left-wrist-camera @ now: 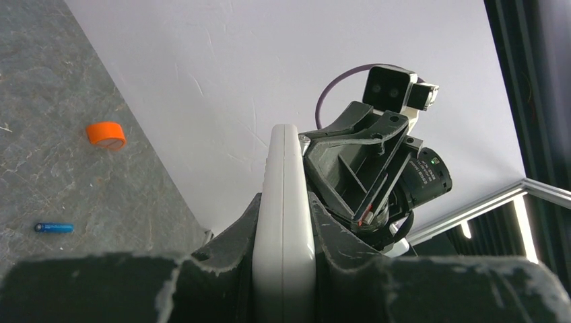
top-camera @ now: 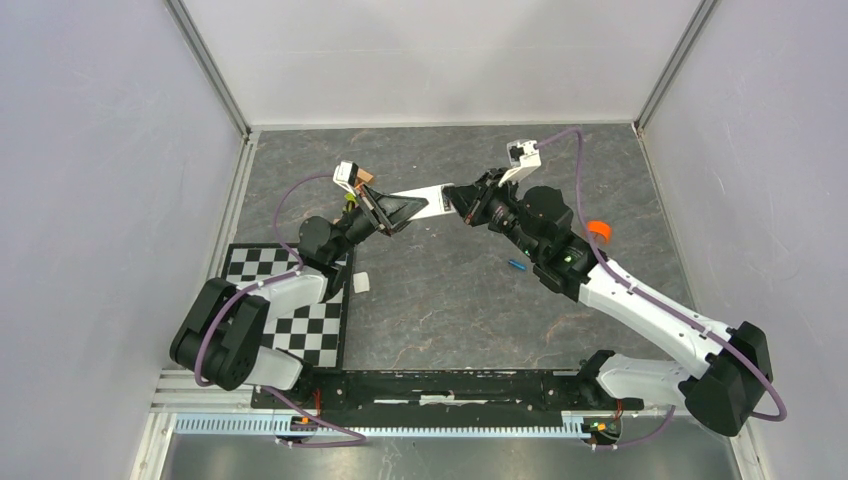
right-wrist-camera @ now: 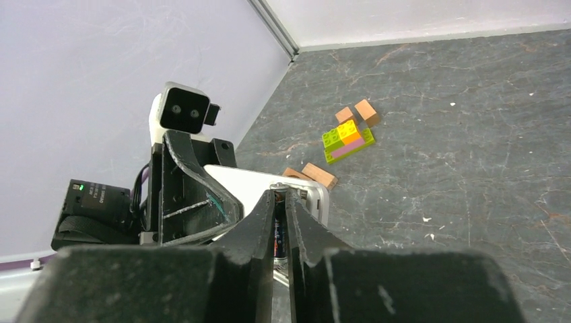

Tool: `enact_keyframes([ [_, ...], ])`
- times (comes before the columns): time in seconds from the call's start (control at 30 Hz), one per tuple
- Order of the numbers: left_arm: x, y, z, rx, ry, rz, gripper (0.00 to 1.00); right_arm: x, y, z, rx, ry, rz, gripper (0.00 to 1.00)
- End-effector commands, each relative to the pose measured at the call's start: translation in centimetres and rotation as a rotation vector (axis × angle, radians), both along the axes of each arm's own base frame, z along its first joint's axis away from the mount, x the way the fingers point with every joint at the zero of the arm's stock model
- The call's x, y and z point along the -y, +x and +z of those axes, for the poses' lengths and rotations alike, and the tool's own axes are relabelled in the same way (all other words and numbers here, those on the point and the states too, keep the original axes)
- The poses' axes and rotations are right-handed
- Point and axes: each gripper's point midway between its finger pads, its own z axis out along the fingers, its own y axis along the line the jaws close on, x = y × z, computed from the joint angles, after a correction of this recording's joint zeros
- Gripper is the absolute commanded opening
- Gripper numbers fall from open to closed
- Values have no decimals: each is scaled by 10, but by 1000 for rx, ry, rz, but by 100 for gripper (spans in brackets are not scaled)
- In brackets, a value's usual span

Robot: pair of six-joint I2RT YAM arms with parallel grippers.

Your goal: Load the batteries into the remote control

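My left gripper (top-camera: 388, 213) is shut on the white remote control (top-camera: 422, 203) and holds it above the table. In the left wrist view the remote control (left-wrist-camera: 283, 195) stands edge-on, clamped between both fingers of my left gripper (left-wrist-camera: 285, 202). My right gripper (top-camera: 460, 199) is at the remote's right end. In the right wrist view my right gripper (right-wrist-camera: 279, 193) is shut in front of a dark battery (right-wrist-camera: 279, 232), whose metal tip sits at the open end of the remote control (right-wrist-camera: 236, 183). A blue battery (top-camera: 516, 265) lies on the table under the right arm.
An orange round cap (top-camera: 598, 230) lies right of the right arm. A small white piece (top-camera: 360, 282) lies by the checkerboard mat (top-camera: 300, 320). Coloured toy bricks (right-wrist-camera: 347, 141) and wooden blocks (right-wrist-camera: 367, 112) sit at the far left, near the back wall.
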Motion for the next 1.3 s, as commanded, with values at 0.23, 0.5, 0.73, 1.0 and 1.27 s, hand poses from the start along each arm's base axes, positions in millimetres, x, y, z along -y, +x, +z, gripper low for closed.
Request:
enact_keyframes([
  [0.23,-7,-11,41,117,-112,-1,2,7,-5,-11,-29,-2,-11,26],
  [0.5,-7,-7,40,131,-104,12,2,16,-13,5,-31,39,-23,38],
  [0.73,-5,2,40,161,-71,54,2,32,-22,8,-73,119,-69,71],
  [1.0,-5,6,49,194,-74,71,2,17,-32,2,-155,357,12,94],
  [1.27,-4,9,52,205,-79,76,2,-2,-31,42,-131,570,111,94],
])
